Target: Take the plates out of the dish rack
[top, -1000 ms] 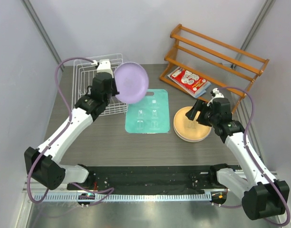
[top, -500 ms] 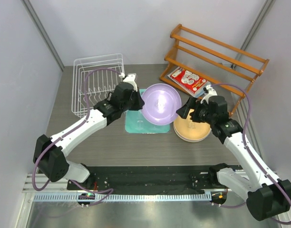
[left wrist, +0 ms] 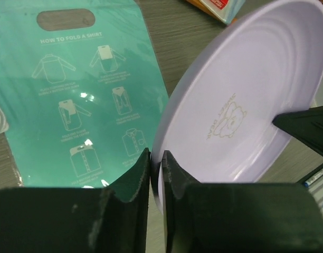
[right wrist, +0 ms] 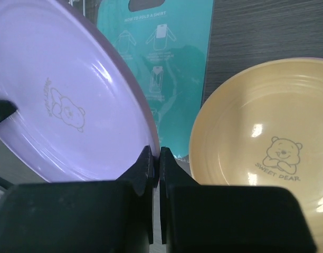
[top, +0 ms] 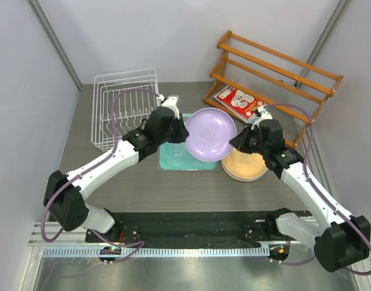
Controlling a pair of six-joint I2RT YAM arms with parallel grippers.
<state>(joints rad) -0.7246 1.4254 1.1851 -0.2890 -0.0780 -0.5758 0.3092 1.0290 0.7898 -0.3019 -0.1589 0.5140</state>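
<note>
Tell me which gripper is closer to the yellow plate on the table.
Right. The right gripper pinches the lilac plate by the rim beside the yellow plate. The left gripper holds the opposite rim, over the teal mat, farther away.

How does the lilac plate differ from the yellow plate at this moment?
The lilac plate is pale purple, the yellow plate orange-yellow. The lilac plate is held up partly over the teal mat, its rim pinched on opposite sides by the left gripper and right gripper; the yellow plate lies flat beside the mat, untouched. Both are round, shallow, with a bear print.
</note>
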